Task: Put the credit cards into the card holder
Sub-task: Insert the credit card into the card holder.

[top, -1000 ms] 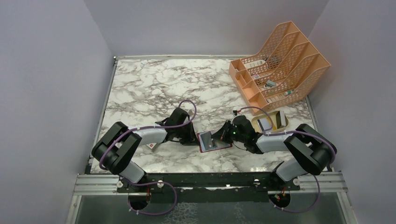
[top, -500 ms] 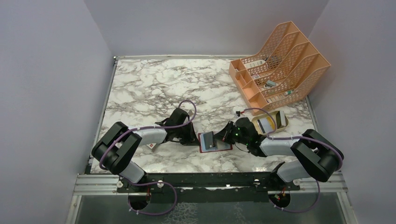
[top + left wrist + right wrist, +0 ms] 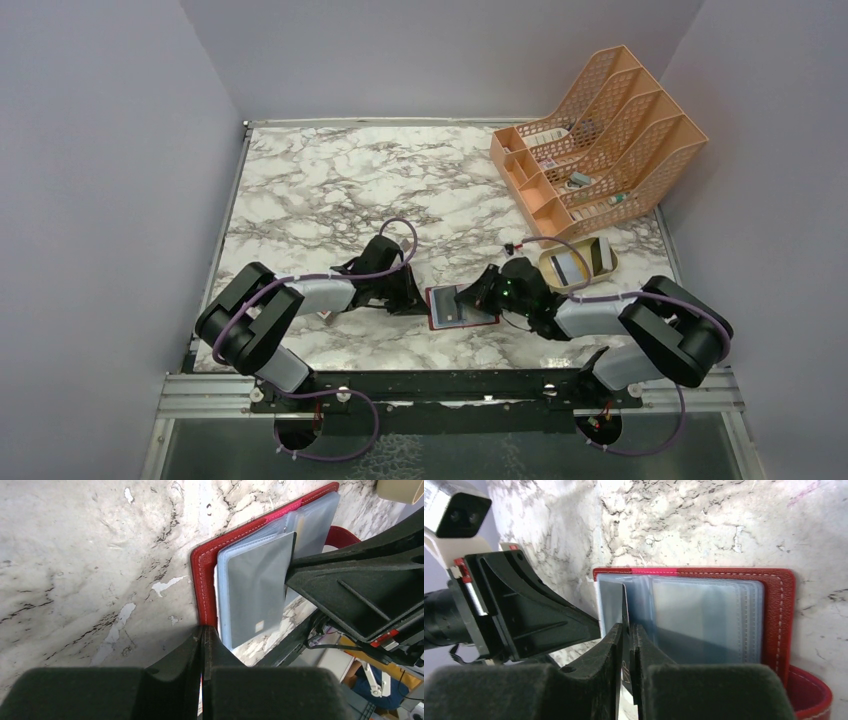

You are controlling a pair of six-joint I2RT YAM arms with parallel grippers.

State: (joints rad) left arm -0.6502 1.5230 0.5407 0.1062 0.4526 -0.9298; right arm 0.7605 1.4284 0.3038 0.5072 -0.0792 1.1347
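Note:
The open dark red card holder [image 3: 431,312] lies on the marble table between my arms, its clear inner sleeves [image 3: 696,617] facing up. My left gripper [image 3: 419,300] is shut on its left edge [image 3: 204,587], with the jaws [image 3: 204,632] pinching the red border. My right gripper [image 3: 470,298] is slightly open around a grey-blue credit card [image 3: 450,306]. The card shows edge-on between the fingers in the right wrist view [image 3: 625,605]. In the left wrist view it lies over the sleeves [image 3: 255,587]. More cards sit in the beige oval tray [image 3: 606,262].
An orange mesh file rack [image 3: 610,125] with small items stands at the back right. The beige tray sits just behind my right arm. The left gripper's black body [image 3: 524,612] is close beside the card in the right wrist view.
My right gripper has barely moved, with the card still over the wallet's sleeves. The left gripper holds the wallet's edge in the same place.

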